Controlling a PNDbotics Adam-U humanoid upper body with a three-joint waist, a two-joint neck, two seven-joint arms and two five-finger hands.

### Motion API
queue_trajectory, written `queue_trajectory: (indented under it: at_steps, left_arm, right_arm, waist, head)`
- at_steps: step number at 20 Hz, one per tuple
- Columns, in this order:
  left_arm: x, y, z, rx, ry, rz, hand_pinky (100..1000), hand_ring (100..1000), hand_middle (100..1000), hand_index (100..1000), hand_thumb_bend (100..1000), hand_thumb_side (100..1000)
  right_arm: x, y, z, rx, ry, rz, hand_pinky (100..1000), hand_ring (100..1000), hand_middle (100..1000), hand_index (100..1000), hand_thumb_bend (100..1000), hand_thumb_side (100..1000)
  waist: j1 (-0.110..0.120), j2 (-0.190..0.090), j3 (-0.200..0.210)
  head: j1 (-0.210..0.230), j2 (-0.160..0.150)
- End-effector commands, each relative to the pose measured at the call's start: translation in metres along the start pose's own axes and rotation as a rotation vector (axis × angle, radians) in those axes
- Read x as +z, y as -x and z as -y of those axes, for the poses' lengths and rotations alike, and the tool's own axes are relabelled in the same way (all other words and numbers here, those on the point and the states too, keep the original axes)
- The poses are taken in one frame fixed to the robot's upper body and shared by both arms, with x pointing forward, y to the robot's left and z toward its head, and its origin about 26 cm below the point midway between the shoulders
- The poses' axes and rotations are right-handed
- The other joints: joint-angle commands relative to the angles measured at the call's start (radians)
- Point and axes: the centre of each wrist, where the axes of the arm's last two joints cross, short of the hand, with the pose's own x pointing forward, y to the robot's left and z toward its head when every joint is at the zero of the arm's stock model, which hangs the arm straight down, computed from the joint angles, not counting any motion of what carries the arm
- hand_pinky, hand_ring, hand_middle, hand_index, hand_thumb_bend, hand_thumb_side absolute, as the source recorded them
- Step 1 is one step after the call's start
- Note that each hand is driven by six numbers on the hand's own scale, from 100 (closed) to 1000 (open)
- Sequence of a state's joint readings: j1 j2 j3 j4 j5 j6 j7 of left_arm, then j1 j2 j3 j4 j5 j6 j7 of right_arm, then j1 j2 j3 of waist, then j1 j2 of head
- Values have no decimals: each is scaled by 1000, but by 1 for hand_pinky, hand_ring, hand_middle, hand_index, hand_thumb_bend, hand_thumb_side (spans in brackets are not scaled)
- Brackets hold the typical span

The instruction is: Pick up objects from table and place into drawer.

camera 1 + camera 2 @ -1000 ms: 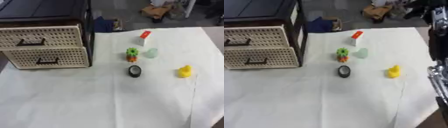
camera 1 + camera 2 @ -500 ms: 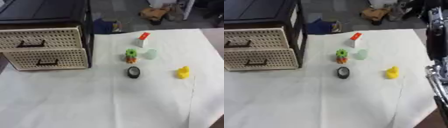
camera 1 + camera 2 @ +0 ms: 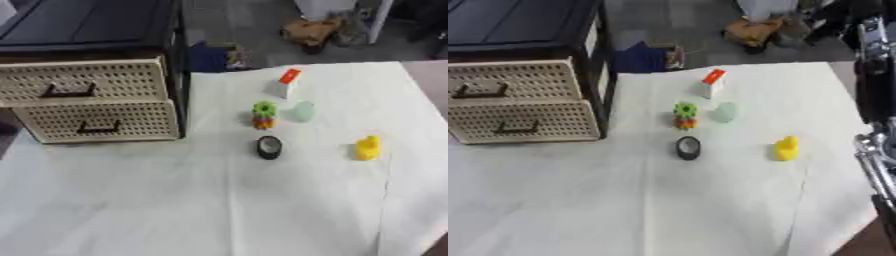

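A dark cabinet [image 3: 87, 30] stands at the table's left with two beige perforated drawers, the upper drawer [image 3: 79, 82] slightly pulled out and the lower drawer [image 3: 96, 121] pushed in. To its right lie a white block with an orange top [image 3: 284, 84], a green and orange gear-shaped toy [image 3: 262, 114], a pale green lump [image 3: 303, 111], a black roll [image 3: 269, 147] and a yellow duck [image 3: 367, 147]. Part of my right arm [image 3: 877, 90], with its gripper, stands along the right edge of the right eye view, apart from all the objects.
A white cloth [image 3: 219, 210] covers the table, creased near the right front. The table's far edge runs behind the white block; beyond it on the floor sit a blue bag [image 3: 210, 57] and a brown object [image 3: 311, 32].
The camera has shifted slightly. The objects, the drawers and the right arm lie as before.
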State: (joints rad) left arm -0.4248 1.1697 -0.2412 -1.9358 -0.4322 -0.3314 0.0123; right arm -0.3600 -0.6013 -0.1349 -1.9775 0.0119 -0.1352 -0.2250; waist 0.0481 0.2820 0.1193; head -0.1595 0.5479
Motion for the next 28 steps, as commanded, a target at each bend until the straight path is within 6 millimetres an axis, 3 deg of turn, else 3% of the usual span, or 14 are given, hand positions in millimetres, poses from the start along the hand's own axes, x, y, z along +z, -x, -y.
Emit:
queue_trajectory:
  at_steps: [1, 8, 19, 20, 23, 24, 25, 26, 27, 28]
  left_arm:
    - [0, 6, -8, -14, 65, -19, 100, 100, 100, 936, 100, 1000]
    - [-8, 6, -7, 58, 138, -12, 100, 100, 100, 985, 100, 1000]
    - [-33, 9, -33, -26, 216, -1, 100, 100, 100, 994, 100, 1000]
    - [-35, 10, -35, -36, 223, 4, 100, 100, 100, 995, 150, 1000]
    - [-41, 15, -41, -62, 249, 9, 100, 100, 100, 1000, 495, 1000]
    - [-43, 17, -41, -69, 260, 7, 100, 100, 100, 1000, 523, 1000]
    - [-45, 20, -42, -75, 270, 4, 100, 100, 100, 1000, 738, 1000]
    - [-47, 22, -43, -79, 279, 2, 100, 100, 100, 1000, 757, 1000]
    - [-50, 24, -47, -80, 314, 0, 100, 100, 100, 996, 854, 1000]
    - [-54, 26, -57, -72, 370, -3, 100, 100, 100, 992, 880, 1000]
  right_arm:
    - [-6, -8, 3, 7, -6, 33, 653, 531, 598, 927, 100, 1000]
    - [-5, -8, 3, 4, -8, 31, 654, 531, 597, 926, 100, 1000]
    - [-5, -8, 2, -1, -16, 27, 654, 531, 595, 927, 100, 1000]
    - [-5, -8, 2, -1, -17, 27, 654, 531, 595, 927, 100, 1000]
    - [-5, -8, 1, -1, -18, 26, 654, 530, 594, 927, 100, 1000]
    - [-4, -8, 1, -2, -19, 25, 654, 530, 593, 927, 100, 1000]
    - [-4, -8, 1, -2, -20, 25, 654, 530, 593, 927, 100, 1000]
    - [-4, -8, 1, -1, -20, 24, 654, 530, 593, 927, 100, 1000]
    - [-4, -7, 1, -1, -20, 21, 654, 530, 592, 928, 100, 1000]
    - [-3, -7, 2, 0, -20, 18, 654, 530, 592, 928, 100, 1000]
  waist:
    - [3, -22, 2]
    - [3, -24, -1]
    - [0, -27, 0]
    - [0, -27, 0]
    - [1, -26, -1]
    - [1, -26, -1]
    - [2, -26, -2]
    - [2, -26, -2]
    - [3, -26, -2]
    - [3, -27, -1]
  head:
    - [6, -12]
    - [11, -23]
    - [15, -28]
    - [15, -29]
    - [16, -28]
    - [16, -28]
    - [17, -28]
    - [17, -28]
    - [17, -28]
    - [15, -28]
